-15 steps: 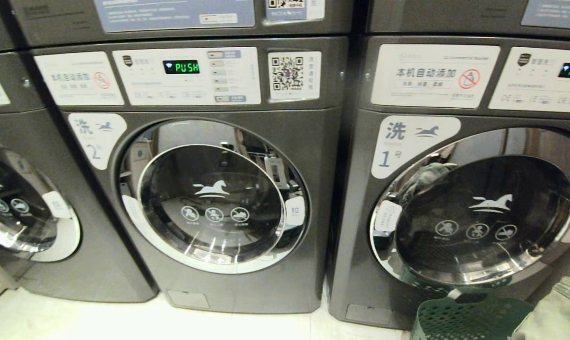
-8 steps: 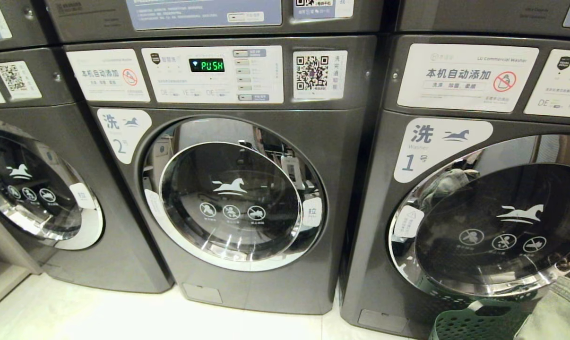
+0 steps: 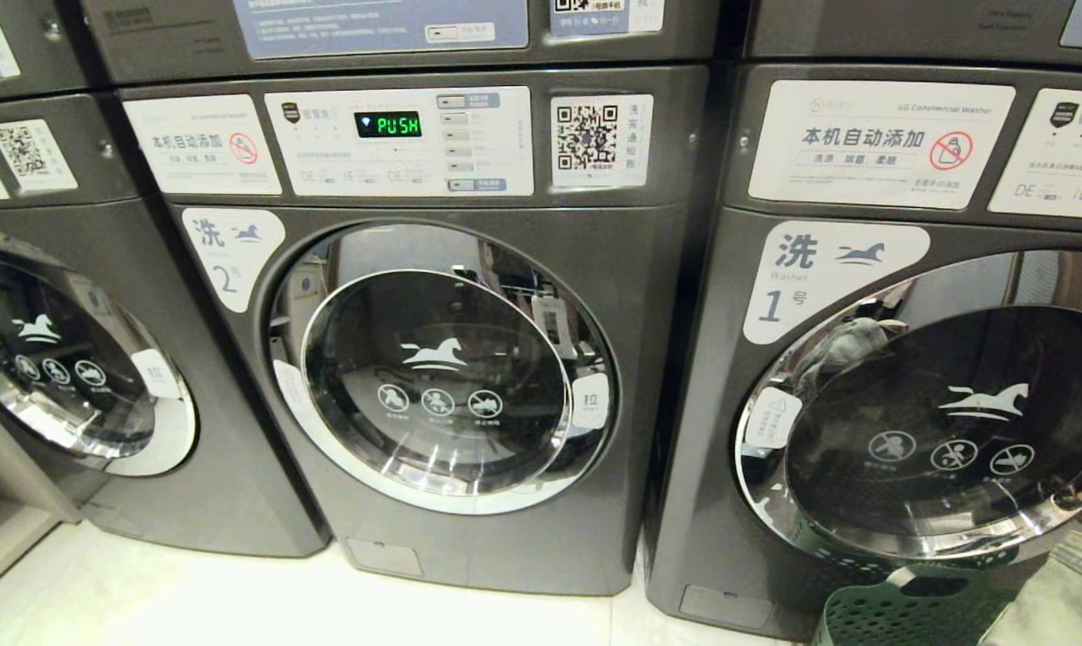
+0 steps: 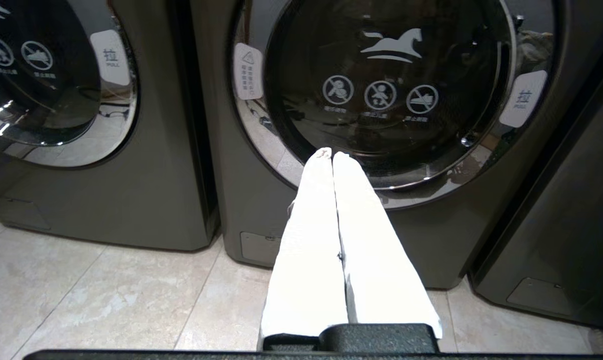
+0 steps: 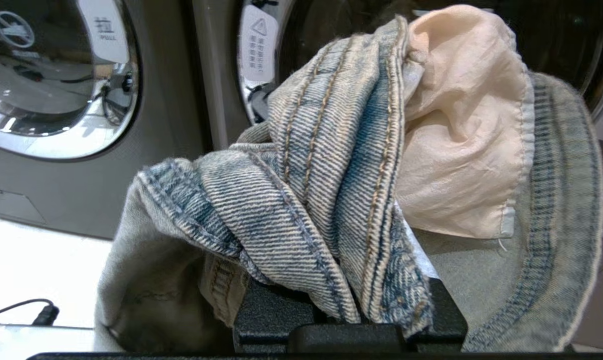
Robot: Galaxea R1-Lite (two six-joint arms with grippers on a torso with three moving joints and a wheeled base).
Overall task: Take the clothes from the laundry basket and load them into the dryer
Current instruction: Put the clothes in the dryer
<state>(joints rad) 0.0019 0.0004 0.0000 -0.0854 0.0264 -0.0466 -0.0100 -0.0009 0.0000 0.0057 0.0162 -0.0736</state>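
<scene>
A bunch of faded blue jeans (image 5: 321, 165) with a pale pocket lining (image 5: 461, 125) fills the right wrist view. My right gripper (image 5: 339, 155) is shut on it, fingers buried in the denim. The same jeans (image 3: 1066, 597) show at the head view's lower right corner, beside the green perforated laundry basket (image 3: 900, 617) on the floor. Behind them stands the grey machine numbered 1 (image 3: 702, 377), its round door (image 3: 940, 431) shut. It carries a wash label; I cannot tell which unit is the dryer. My left gripper (image 4: 332, 154) is shut and empty, level, before a shut door (image 4: 391, 85).
Machine 2 (image 3: 649, 269) stands in the middle with "PUSH" lit on its display (image 3: 388, 124), and a third machine (image 3: 227, 502) is at the left. More units are stacked above. Pale tiled floor (image 3: 191, 601) runs along the fronts. A black cable (image 5: 21, 306) lies on the floor.
The whole head view shifted right between the first two frames, so the camera moved; it has been nearly still since. The jeans and basket keep their place beside machine 1.
</scene>
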